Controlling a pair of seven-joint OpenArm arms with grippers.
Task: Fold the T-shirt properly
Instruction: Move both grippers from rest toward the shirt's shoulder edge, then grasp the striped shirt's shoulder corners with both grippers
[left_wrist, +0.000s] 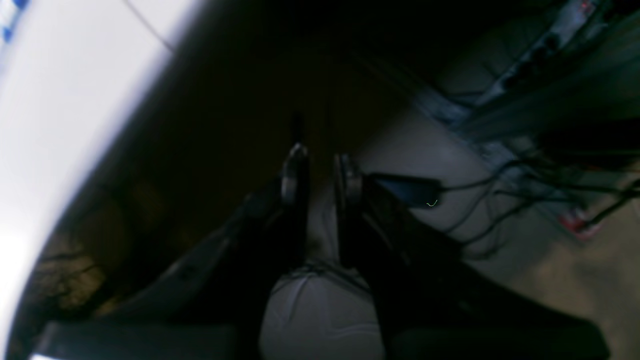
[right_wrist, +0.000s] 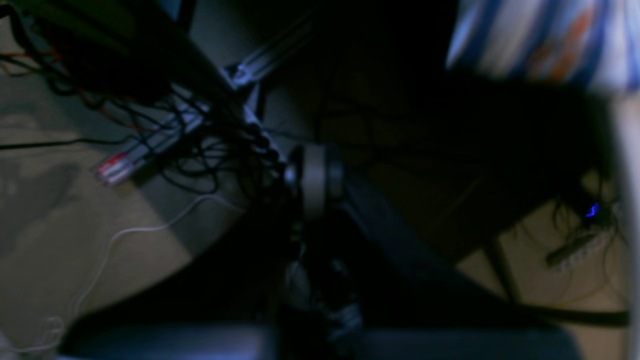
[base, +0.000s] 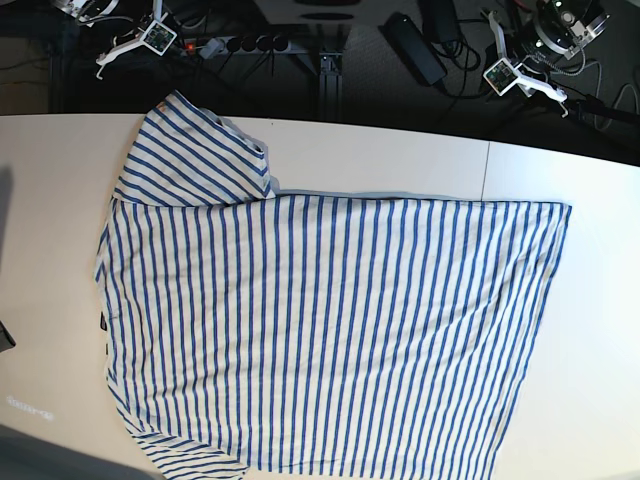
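The T-shirt (base: 330, 330), white with thin blue stripes, lies spread flat on the white table (base: 600, 300), one sleeve at the far left and a small dark tag (base: 103, 322) at its left edge. A blurred bit of it shows in the right wrist view (right_wrist: 530, 35). My left gripper (base: 520, 78) hangs off the table's far edge at the right; in its wrist view (left_wrist: 320, 170) the jaws stand a little apart with nothing between them. My right gripper (base: 125, 45) hangs beyond the far left corner; in its wrist view (right_wrist: 314, 177) the pads look pressed together, empty.
Behind the table the floor is dark, with a power strip (base: 225, 43), a black adapter (base: 415, 45) and tangled cables (left_wrist: 525, 200). The table's edge shows as a bright band in the left wrist view (left_wrist: 50, 125). A metal frame leg (base: 330, 65) stands at the back middle.
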